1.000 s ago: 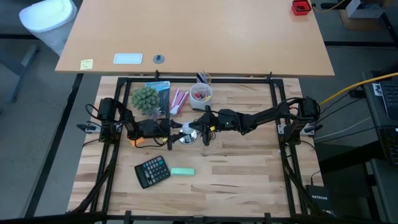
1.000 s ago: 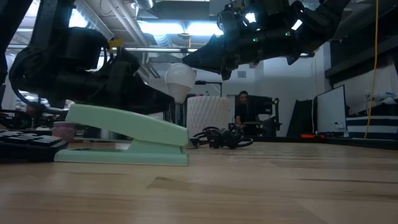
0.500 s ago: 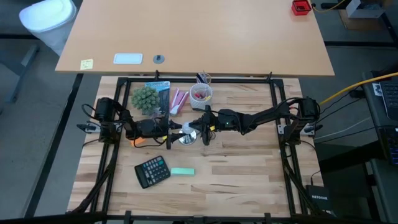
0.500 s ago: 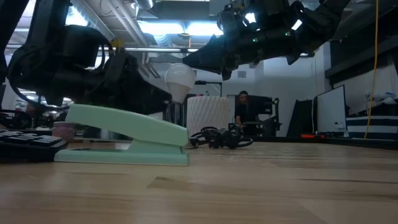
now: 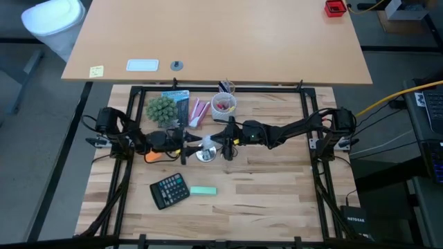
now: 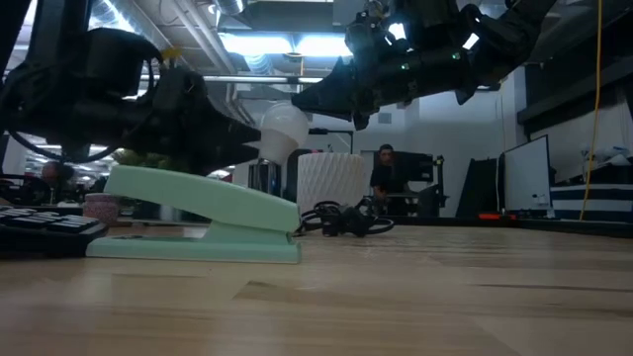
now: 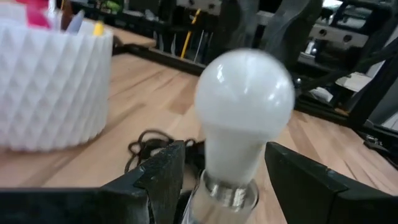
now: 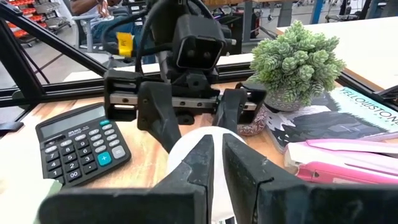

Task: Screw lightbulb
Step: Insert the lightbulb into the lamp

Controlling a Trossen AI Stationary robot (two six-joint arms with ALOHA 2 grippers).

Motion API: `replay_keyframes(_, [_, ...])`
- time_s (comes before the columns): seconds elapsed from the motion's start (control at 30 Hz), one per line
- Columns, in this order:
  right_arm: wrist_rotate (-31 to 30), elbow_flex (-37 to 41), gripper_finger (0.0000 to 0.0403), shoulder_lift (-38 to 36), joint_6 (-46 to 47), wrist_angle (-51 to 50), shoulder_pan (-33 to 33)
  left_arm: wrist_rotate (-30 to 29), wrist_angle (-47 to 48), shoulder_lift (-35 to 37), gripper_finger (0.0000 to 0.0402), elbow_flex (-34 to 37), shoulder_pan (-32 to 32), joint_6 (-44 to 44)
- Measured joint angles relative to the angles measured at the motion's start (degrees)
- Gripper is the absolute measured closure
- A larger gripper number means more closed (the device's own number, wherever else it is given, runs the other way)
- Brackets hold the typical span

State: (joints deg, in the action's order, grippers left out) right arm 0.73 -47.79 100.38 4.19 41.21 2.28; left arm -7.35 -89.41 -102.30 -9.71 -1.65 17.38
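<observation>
Looking down from the high view: both arms are meeting at mid-surface. The left gripper is reaching in from the left, the right gripper from the right, with the lightbulb sitting between them over the shiny silver base. The calculator and mint stapler are lying nearer the front edge of the surface, well apart from the work.

Low view: the lightbulb is standing upright, globe up, just beside the white ribbed cup. A black cord is trailing on the surface below. The stapler is filling the foreground.

Left wrist view: the lightbulb is sitting between the 2 dark fingers, metal collar low down. Jaws are standing apart on either side of the neck, not pressing it, so released.

Right wrist view: the right gripper is showing its jaws nearly closed, tips over the top of the lightbulb. Whether they are pinching the globe, I cannot tell. The left arm's wrist is facing it, with the potted plant behind.

Judgement: the step in hand is turning the bulb into its socket. Doing it well is calling for a light grip on the globe, the bulb kept vertical, and the base held from spinning.
</observation>
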Motion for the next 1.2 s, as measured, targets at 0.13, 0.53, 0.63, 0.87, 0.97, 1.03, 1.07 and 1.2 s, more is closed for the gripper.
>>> replay_keyframes(0.13, [0.3, 0.0, 0.0363, 0.0, 0.0, 0.0, 0.0, 0.0, 0.4, 0.0, 0.0188, 1.6, 0.1, 0.6])
replay_keyframes(0.53, [0.3, 0.0, 0.0363, 0.0, 0.0, 0.1, 0.0, 0.1, 3.1, 0.0, 0.0188, 3.6, 1.3, 1.7])
replay_keyframes(0.63, [0.2, 0.0, 0.0363, 0.0, 0.0, 0.2, 0.0, 0.0, 7.7, 0.0, 0.0188, 2.6, 1.3, 3.6])
replay_keyframes(0.87, [0.2, 0.0, 0.0363, 0.0, 0.0, 0.3, 0.0, -0.8, 15.0, 0.0, 0.0193, -1.2, 1.3, 3.7])
replay_keyframes(0.97, [0.2, 0.0, 0.0363, 0.0, 0.0, 0.5, 0.0, -1.0, 15.7, 0.0, 0.0211, -2.2, 1.3, 2.6])
replay_keyframes(1.03, [0.2, 0.0, 0.0363, 0.0, 0.0, 0.5, 0.0, -1.0, 15.8, 0.0, 0.0227, -2.8, 1.3, 1.8])
replay_keyframes(1.07, [0.2, 0.0, 0.0363, 0.0, 0.0, 0.5, 0.0, -1.0, 15.8, 0.0, 0.0236, -3.0, 1.3, 1.7])
replay_keyframes(1.2, [0.2, -0.1, 0.0363, 0.0, 0.0, 0.6, 0.0, -1.2, 16.5, 0.0, 0.0268, -4.5, 1.3, 0.4])
